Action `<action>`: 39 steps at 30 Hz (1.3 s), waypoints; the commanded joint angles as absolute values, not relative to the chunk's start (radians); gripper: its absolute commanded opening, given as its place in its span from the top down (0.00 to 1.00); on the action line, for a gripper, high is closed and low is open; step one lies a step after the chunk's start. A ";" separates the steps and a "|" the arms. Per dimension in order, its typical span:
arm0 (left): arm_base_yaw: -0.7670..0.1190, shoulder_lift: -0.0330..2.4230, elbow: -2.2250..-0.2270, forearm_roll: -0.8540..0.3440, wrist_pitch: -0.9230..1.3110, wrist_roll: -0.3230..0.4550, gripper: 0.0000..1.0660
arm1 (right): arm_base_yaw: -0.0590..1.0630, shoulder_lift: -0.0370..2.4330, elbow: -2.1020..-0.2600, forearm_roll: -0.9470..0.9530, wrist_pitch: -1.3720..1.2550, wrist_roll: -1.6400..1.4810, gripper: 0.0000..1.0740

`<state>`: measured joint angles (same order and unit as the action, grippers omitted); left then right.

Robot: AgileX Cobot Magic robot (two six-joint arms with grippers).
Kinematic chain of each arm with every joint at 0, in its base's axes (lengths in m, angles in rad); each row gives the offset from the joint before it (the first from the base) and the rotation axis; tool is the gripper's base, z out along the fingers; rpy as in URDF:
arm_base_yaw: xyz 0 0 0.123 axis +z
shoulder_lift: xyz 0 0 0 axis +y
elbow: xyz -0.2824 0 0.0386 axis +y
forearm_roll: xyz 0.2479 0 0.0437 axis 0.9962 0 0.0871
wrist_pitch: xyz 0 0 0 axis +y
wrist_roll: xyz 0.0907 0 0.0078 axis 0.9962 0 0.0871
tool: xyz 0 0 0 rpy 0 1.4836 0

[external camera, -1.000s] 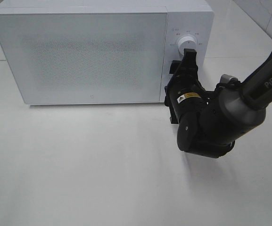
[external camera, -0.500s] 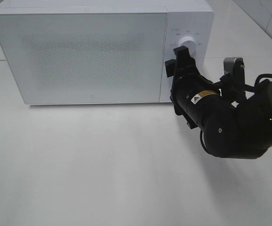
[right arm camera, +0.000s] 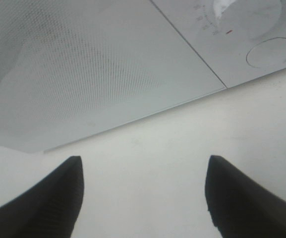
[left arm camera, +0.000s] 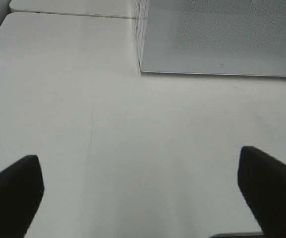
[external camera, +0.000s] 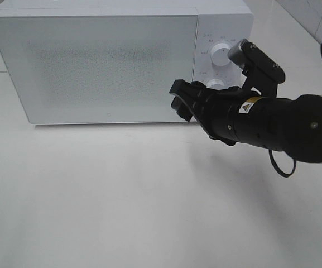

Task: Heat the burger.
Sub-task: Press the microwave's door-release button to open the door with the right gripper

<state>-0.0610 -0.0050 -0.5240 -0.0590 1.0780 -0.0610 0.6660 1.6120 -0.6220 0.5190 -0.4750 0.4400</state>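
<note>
The burger shows in no view. The microwave (external camera: 105, 61) stands at the back of the table (external camera: 121, 195) with its door (external camera: 94, 64) shut, and the door's dotted, frosted face lets nothing inside be seen, so whether the burger is in there cannot be told.

The right claw (external camera: 180, 100) lies low in front of the door's lower right corner, pointing toward the left across the door. From the high camera its jaws are foreshortened and hard to read. The right wrist view settles it: the two dark fingers (right arm camera: 38, 203) stand well apart with only bare table between them, so the claw is open and empty.

The right arm (external camera: 272, 120) crosses in front of the control panel (external camera: 223, 33). The upper knob (external camera: 221, 54) is clear of it, while the lower knob (external camera: 216, 84) is partly covered. The small print round the knobs is too fine to read.

The left claw (left arm camera: 138, 198) is out of the high camera's frame. Its wrist view shows only the tips of both fingers (left arm camera: 14, 188), cut off at the frame's edges, spread wide over bare table, holding nothing, with the microwave's near corner beyond.
</note>
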 commanded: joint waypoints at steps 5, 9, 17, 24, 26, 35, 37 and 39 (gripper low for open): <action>-0.060 -0.022 -0.518 -0.067 1.068 -0.059 0.05 | 0.663 1.477 -0.622 0.457 -0.255 0.218 0.36; -0.060 -0.022 -0.518 -0.067 1.068 -0.059 0.05 | 0.663 1.398 -0.622 0.358 -0.128 0.215 0.36; -0.060 -0.022 -0.518 -0.067 1.068 -0.059 0.05 | 0.663 1.282 -0.622 0.210 0.112 0.215 0.36; -0.060 -0.022 -0.518 -0.067 1.068 -0.059 0.05 | 0.663 1.191 -0.622 0.148 0.264 0.215 0.36; -0.060 -0.022 -0.518 -0.067 1.068 -0.059 0.05 | 0.663 1.154 -0.622 0.129 0.320 0.211 0.36; -0.060 -0.022 -0.518 -0.067 1.068 -0.059 0.06 | 0.663 1.053 -0.622 0.055 0.402 0.203 0.32; -0.060 -0.022 -0.518 -0.067 1.068 -0.059 0.06 | 0.663 1.014 -0.622 0.028 0.447 0.206 0.27; -0.060 -0.022 -0.518 -0.067 1.068 -0.059 0.06 | 0.663 0.992 -0.622 0.009 0.481 0.206 0.26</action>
